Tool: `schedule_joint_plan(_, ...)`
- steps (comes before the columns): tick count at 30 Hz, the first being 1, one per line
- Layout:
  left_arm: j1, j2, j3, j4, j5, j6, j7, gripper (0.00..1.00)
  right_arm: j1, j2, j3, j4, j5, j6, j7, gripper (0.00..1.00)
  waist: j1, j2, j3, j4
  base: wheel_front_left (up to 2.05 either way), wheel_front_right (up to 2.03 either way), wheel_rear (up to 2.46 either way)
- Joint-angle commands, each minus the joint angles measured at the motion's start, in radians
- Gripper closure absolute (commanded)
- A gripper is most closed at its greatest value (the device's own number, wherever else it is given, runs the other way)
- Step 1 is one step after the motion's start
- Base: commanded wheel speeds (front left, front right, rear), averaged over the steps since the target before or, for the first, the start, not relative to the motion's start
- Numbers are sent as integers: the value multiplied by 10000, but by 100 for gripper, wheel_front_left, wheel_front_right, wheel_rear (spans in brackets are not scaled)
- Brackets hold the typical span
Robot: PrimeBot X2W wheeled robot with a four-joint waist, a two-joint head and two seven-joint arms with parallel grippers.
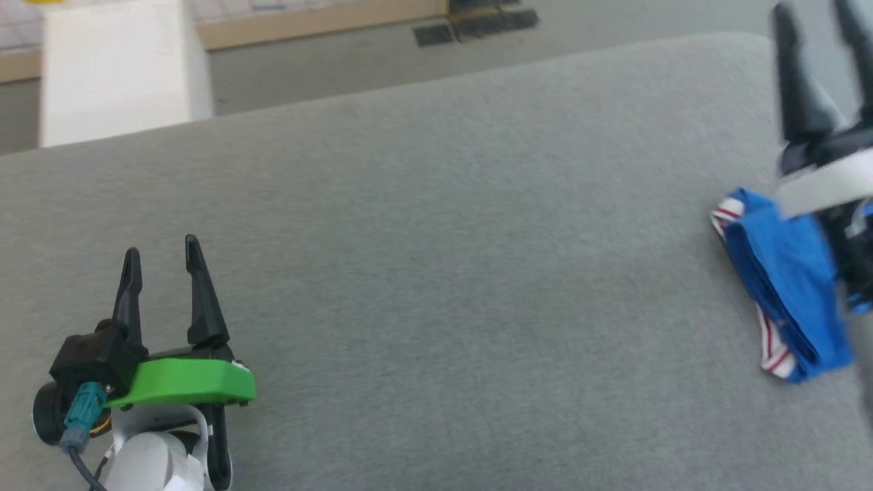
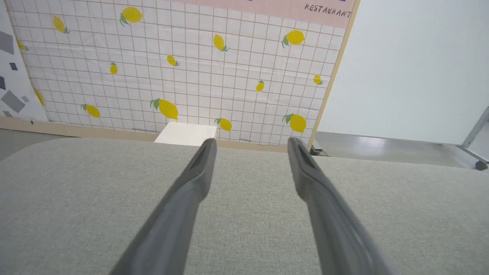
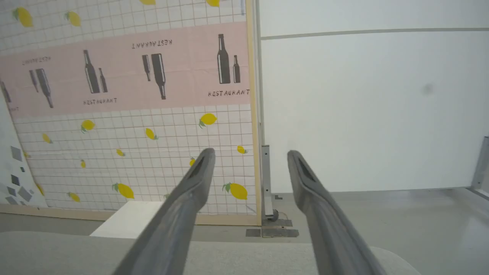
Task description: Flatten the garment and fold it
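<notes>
Firstly, head view: one garment, a blue bundle folded on itself, lies on the grey surface at the far right. White bands with red stripes show along its left and lower edges. Its right part is hidden behind the right arm's wrist, and no lettering can be made out. Two grippers counted. The left gripper sits at lower left over bare cloth, well apart from the garment, two fingers spread wide with nothing between them. The right gripper is at upper right, blurred and cut by the frame edge, fingers apart and clear of the garment, which lies below its wrist. One white box stands beyond the surface's far edge. Left wrist view: the left gripper has both fingers wide, the gap empty, the tips over plain grey surface; behind it are the white box and a lemon wall panel. Right wrist view: the right gripper is wide open and holds nothing, and a strip of grey surface runs along the bottom.
</notes>
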Motion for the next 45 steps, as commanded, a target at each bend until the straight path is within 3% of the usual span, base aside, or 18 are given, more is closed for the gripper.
schedule_joint_plan(1,41,-43,30,68,-60,41,-87,0,490,535,-240,-281,-266,-13,62,0,1,-1,-1006,1152,0,0,0)
schedule_joint_plan(8,-141,-179,-67,386,-138,-26,-149,0,2183,2942,-1562,-1177,-1809,-13,-248,0,1,-1,-1528,2004,0,0,0)
schedule_joint_plan(12,-182,-253,-232,728,-157,-107,-161,0,3135,3602,-2083,-1302,-2764,-13,-488,0,1,-1,-1829,2328,0,0,0)
schedule_joint_plan(16,-174,-350,-396,1075,-167,-186,-181,0,4019,3766,-2298,-1202,-3512,-13,-666,0,1,-1,-2025,2534,0,0,0)
schedule_joint_plan(20,-187,-465,-574,1489,-201,-320,-205,0,4720,3781,-2168,-896,-3486,-13,-829,0,1,-1,-2129,2652,0,0,0)
schedule_joint_plan(30,-185,-753,-1159,2570,37,-552,-260,0,5446,3784,-2103,-179,-4450,-13,-954,0,1,-1,-1995,2686,0,0,0)
schedule_joint_plan(45,-27,-1140,-1391,2939,795,-759,-294,0,5897,3785,-2004,132,-4286,-13,-986,0,1,-1,-1803,2486,0,0,0)
